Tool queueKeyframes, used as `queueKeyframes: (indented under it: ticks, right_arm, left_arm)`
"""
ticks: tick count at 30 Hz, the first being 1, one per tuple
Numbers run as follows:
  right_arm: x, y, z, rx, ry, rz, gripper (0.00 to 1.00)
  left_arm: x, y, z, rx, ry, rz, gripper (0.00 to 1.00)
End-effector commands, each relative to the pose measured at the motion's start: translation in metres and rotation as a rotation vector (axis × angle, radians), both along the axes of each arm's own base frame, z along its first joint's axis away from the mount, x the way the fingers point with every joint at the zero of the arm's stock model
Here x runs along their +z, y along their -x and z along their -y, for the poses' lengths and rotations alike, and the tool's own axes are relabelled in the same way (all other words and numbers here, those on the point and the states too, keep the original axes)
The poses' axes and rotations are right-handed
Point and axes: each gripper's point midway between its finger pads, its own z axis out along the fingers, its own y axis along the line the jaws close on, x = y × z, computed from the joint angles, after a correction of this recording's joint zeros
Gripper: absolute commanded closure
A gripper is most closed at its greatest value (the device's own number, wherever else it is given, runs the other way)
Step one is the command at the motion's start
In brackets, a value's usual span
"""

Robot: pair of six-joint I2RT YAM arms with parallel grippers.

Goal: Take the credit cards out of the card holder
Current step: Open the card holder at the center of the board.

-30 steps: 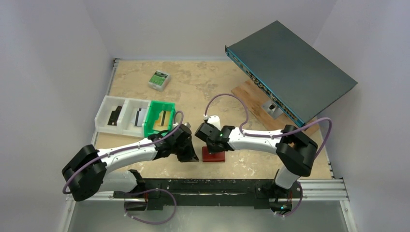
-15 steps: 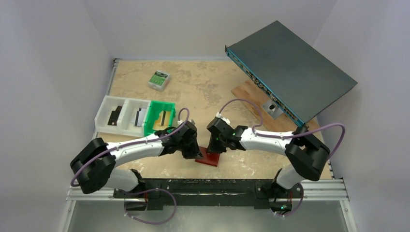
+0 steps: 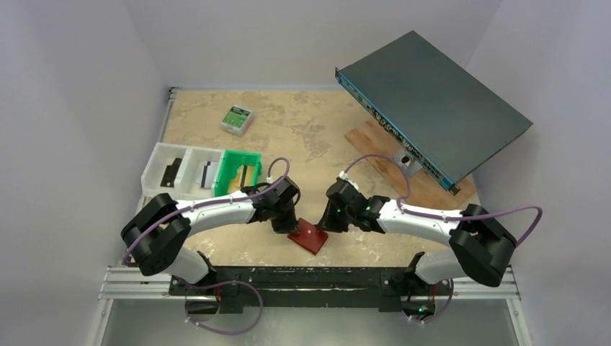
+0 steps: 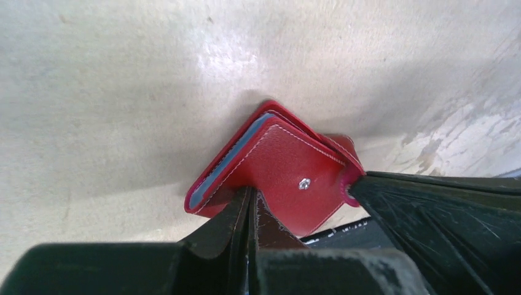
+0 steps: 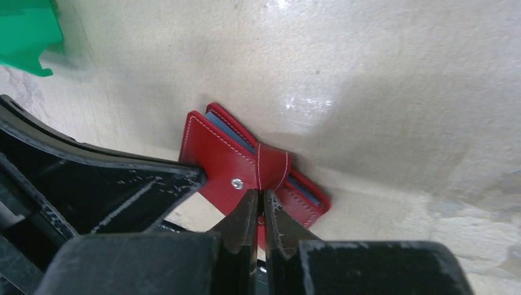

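Top view: the red card holder (image 3: 308,236) is folded shut near the front edge of the surface (image 3: 216,122), right between both arms.

Left wrist: the left gripper (image 4: 249,195) has its jaws clamped on the holder's lower edge.

Right wrist: the right gripper (image 5: 259,200) has its jaws pinched tight at the snap tab (image 5: 273,169), with blue-grey lining peeking out.

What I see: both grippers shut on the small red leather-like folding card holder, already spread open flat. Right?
Not quite. The left gripper and right gripper are both shut on the small red leather-like folding card holder, but it is folded closed, halves together, only a pale blue inner edge showing. The left wrist view shows it.
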Motion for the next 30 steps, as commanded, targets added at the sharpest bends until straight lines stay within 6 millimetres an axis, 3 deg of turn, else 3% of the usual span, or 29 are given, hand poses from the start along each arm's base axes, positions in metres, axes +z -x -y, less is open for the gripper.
queueKeyframes:
  ticks: [1, 9, 18, 24, 27, 30]
  right_arm:
    - [0.009, -0.002, 0.011, 0.017, 0.011, 0.041, 1.0]
    - [0.055, -0.011, 0.004, 0.078, -0.028, 0.147, 1.0]
    - [0.098, -0.016, -0.005, 0.083, -0.055, 0.213, 1.0]
    - [0.108, -0.006, -0.024, 0.12, -0.056, 0.22, 1.0]
    - [0.098, -0.007, -0.019, 0.103, -0.012, 0.198, 1.0]
    - [0.077, -0.022, 0.006, 0.063, 0.083, 0.196, 1.0]
  left_arm:
    - [-0.015, -0.015, -0.046, 0.012, -0.221, 0.06, 1.0]
    - [0.037, -0.036, -0.033, -0.078, -0.158, 0.169, 0.98]
    - [0.091, -0.031, -0.035, -0.094, -0.059, 0.25, 0.85]
    - [0.09, -0.022, -0.035, -0.082, -0.019, 0.232, 0.84]
    - [0.08, -0.018, -0.037, -0.077, -0.02, 0.213, 0.86]
    - [0.069, -0.012, -0.035, -0.086, -0.009, 0.181, 0.87]
